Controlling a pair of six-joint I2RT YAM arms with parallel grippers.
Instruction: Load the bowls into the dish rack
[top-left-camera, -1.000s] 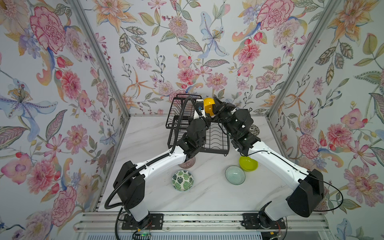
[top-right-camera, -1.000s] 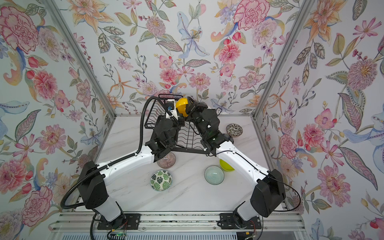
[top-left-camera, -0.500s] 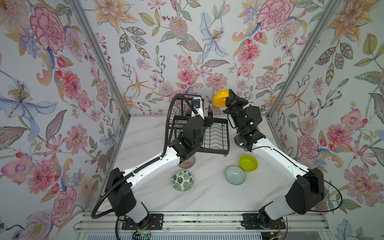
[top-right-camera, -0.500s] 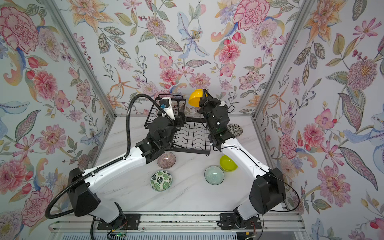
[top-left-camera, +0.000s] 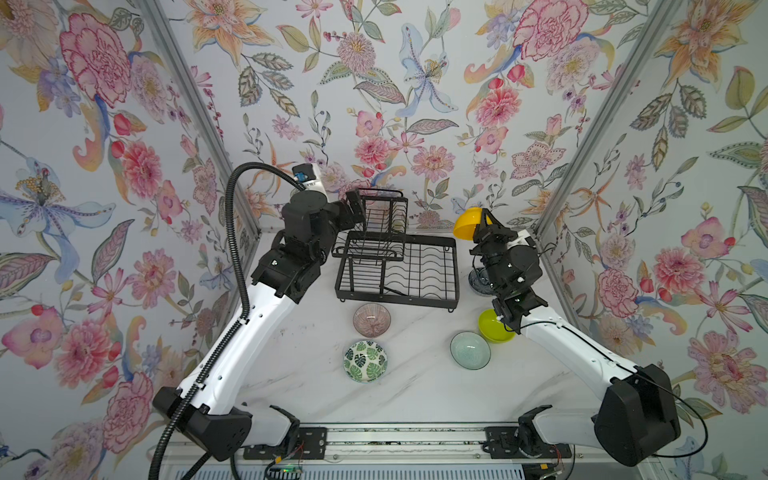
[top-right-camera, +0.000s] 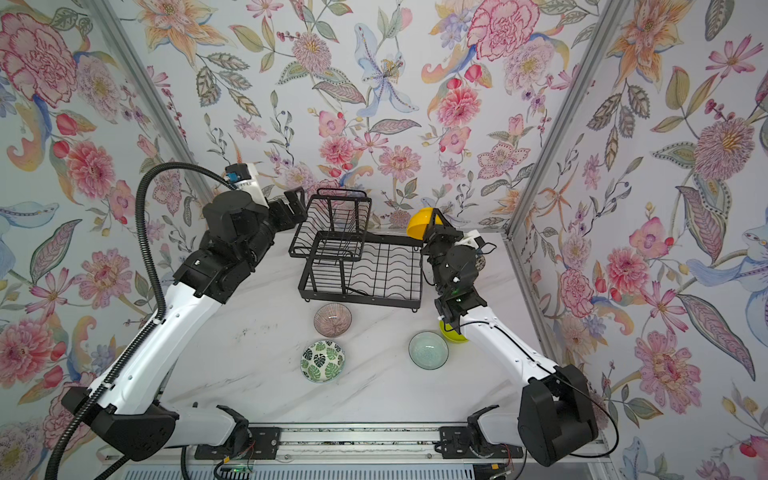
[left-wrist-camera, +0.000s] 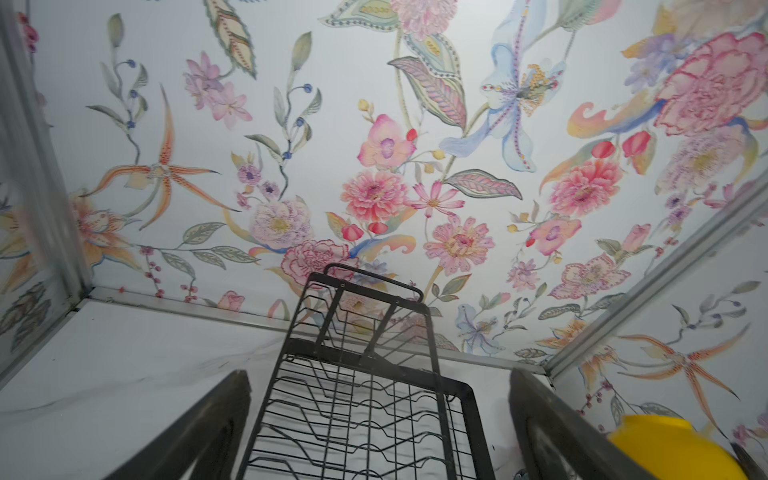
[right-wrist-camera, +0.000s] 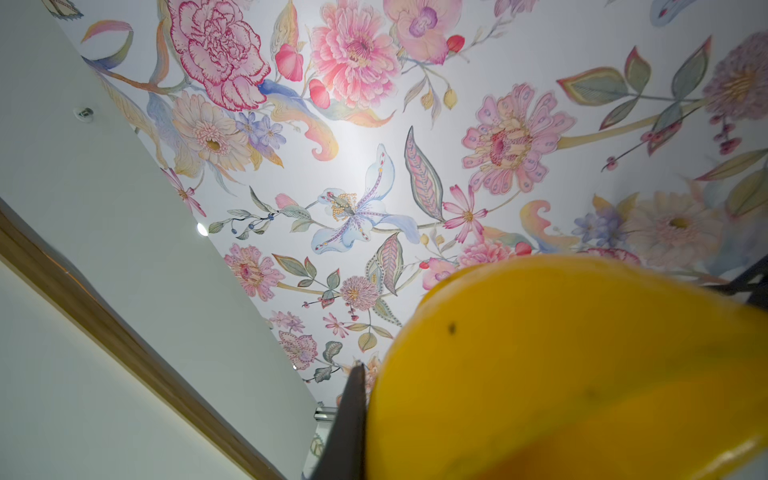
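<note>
The black wire dish rack (top-left-camera: 419, 270) (top-right-camera: 382, 270) (left-wrist-camera: 357, 415) stands at the back of the table with nothing in it. My right gripper (top-left-camera: 484, 220) (top-right-camera: 434, 218) (right-wrist-camera: 552, 328) is shut on the rim of the yellow bowl (top-left-camera: 467, 222) (top-right-camera: 419, 225) (left-wrist-camera: 673, 449) (right-wrist-camera: 561, 374), held in the air just right of the rack. My left gripper (top-left-camera: 355, 208) (top-right-camera: 293, 205) (left-wrist-camera: 378, 374) is open and empty, raised at the left side of the rack's upper basket. On the table lie the pink-brown ribbed bowl (top-left-camera: 371, 319) (top-right-camera: 332, 319), the leaf bowl (top-left-camera: 365, 360) (top-right-camera: 323, 360), the pale aqua bowl (top-left-camera: 470, 350) (top-right-camera: 428, 350) and the lime green bowl (top-left-camera: 492, 328) (top-right-camera: 453, 336).
A dark bowl (top-left-camera: 478, 280) sits right of the rack, mostly hidden behind my right arm, and a patterned bowl (top-right-camera: 481, 262) peeks out in a top view. Floral walls close in the table on three sides, with the rack near the back wall.
My left gripper has opened and drawn back to the left of the rack. My right gripper has carried the yellow bowl from over the rack out to its right.
</note>
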